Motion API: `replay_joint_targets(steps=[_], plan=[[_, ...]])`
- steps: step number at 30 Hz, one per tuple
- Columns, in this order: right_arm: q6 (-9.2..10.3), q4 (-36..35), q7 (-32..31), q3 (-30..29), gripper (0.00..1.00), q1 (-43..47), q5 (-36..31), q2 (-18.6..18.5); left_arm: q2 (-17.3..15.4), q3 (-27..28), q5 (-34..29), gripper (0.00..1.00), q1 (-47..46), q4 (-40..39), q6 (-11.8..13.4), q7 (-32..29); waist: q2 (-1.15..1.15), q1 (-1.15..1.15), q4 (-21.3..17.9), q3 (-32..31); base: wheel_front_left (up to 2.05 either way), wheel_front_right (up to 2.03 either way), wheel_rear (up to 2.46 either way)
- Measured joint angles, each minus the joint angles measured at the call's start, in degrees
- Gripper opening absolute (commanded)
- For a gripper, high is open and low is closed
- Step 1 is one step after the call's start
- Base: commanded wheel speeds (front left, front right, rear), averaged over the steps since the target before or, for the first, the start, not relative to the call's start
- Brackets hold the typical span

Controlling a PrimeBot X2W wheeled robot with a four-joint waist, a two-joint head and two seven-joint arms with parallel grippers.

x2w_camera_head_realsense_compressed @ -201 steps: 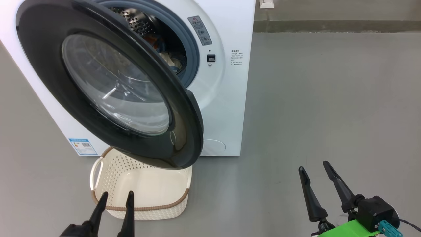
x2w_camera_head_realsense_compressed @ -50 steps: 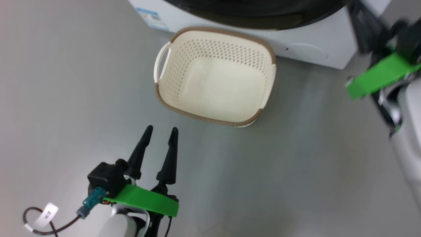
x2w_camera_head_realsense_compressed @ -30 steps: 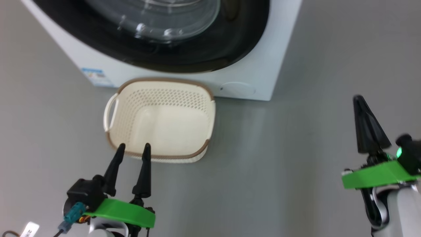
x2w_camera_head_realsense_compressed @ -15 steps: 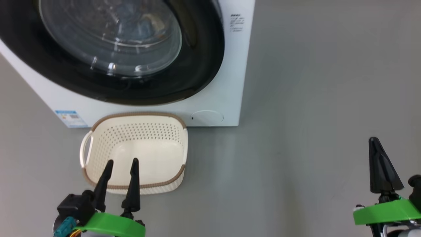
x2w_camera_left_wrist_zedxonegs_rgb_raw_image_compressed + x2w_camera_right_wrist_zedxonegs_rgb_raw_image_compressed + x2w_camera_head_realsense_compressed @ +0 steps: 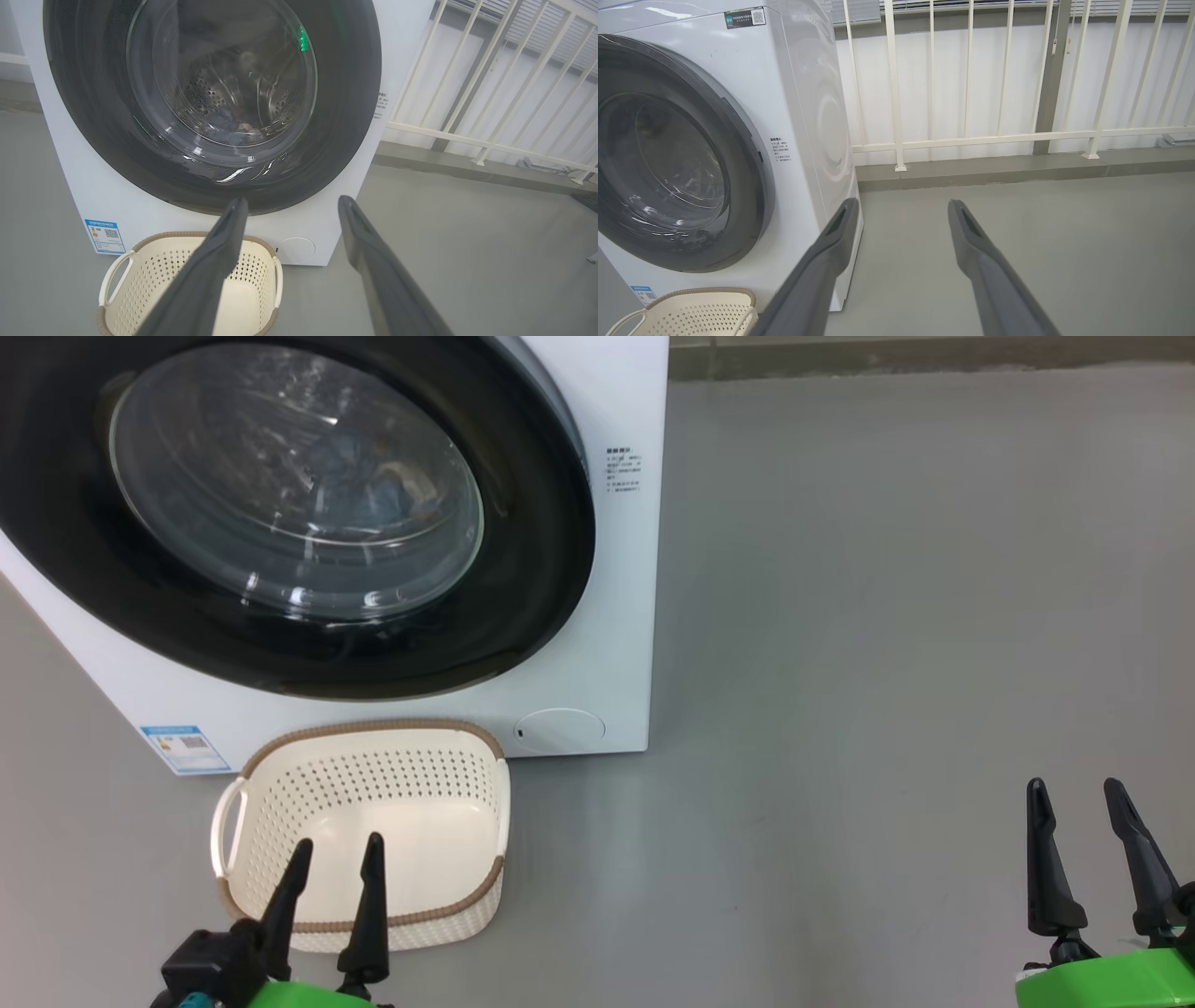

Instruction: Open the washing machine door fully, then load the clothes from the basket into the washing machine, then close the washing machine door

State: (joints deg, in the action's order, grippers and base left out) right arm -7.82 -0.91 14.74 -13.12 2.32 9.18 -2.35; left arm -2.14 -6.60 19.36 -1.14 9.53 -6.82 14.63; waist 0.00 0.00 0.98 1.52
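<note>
Left gripper (image 5: pixel 337 842) stood wide, empty, by the emptied small cream perforated plastic basket (image 5: pixel 373 726); right gripper (image 5: pixel 1073 786) likewise. Blue clothes (image 5: pixel 373 495) sat behind the round black-ringed glass door (image 5: pixel 541 551), apparently flush on the white washing machine (image 5: pixel 625 616). Risk: an uncaught latch would let it swing out.

basket (image 5: pixel 271 896) before washing machine (image 5: pixel 616 616) — clothes (image 5: pixel 373 495) inside

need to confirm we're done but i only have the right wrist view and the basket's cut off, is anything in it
Observer: No, in the head view the basket is empty, its bare floor showing.
Operator: so the clothes are inside
Observer: Yes, blue clothes show through the glass of the washing machine door.
Operator: left fingers holding anything
Observer: No, the left fingers stand apart with nothing between them.
</note>
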Motion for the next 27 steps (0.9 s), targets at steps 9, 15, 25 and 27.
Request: replay_joint_targets(steps=[9,15,25,27], plan=[[0.00,0.05,0.00,0.29,1.00,0.73,0.00,0.02,-0.01,-0.15,-0.62,1.00,0.33,-0.62,0.08,0.00,0.00,0.00,-0.08,-1.46,0.00,0.00,0.00],[0.00,0.16,0.00,0.58,1.00,1.22,-0.01,0.03,-0.02,-0.10,-1.53,1.00,0.38,-0.81,0.10,0.01,0.00,0.00,-0.05,-1.80,0.00,0.00,0.00],[0.00,0.51,0.00,1.07,1.00,1.22,0.00,0.04,-0.04,0.18,-2.76,1.00,0.96,-1.83,1.55,0.01,0.00,0.00,-0.11,-2.03,0.00,0.00,0.00],[0.00,0.65,0.00,1.18,1.00,1.22,0.01,0.04,-0.04,0.15,-2.76,1.00,0.96,-1.83,1.58,0.01,0.00,0.00,-0.08,-2.06,0.00,0.00,0.00]])
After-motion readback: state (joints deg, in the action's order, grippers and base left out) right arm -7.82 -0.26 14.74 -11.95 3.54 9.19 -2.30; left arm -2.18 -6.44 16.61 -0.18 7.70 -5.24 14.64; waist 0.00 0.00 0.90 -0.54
